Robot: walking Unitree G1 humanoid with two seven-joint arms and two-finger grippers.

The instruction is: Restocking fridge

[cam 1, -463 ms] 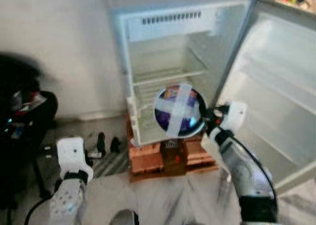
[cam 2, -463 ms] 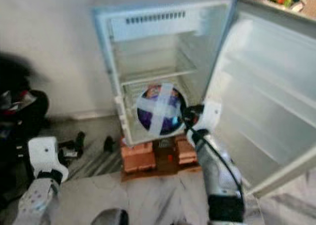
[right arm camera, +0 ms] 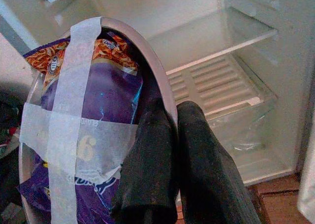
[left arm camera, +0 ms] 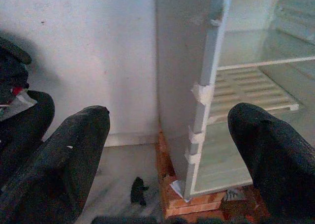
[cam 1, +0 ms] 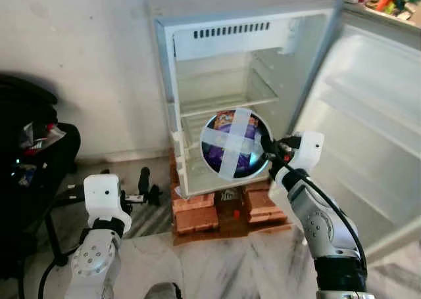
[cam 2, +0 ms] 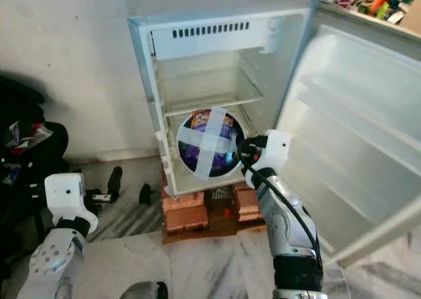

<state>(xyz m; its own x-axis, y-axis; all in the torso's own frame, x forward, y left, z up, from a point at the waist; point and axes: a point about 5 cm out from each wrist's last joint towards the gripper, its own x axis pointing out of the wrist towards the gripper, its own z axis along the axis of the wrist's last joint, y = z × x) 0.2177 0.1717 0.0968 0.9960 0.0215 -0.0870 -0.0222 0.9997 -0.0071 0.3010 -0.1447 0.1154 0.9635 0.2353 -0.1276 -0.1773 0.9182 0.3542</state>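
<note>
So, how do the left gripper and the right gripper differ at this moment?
The right gripper is shut on the rim of a metal bowl holding a taped-in purple packet; the left gripper is open and holds nothing. The right gripper is raised in front of the open fridge, while the left gripper sits lower, to the left of the fridge, well above the floor. Both have two black fingers and point toward the fridge.

Taped bowl (cam 1: 235,144) before open fridge (cam 1: 223,69); fridge on bricks (cam 1: 197,213); door (cam 1: 368,128) right.
</note>
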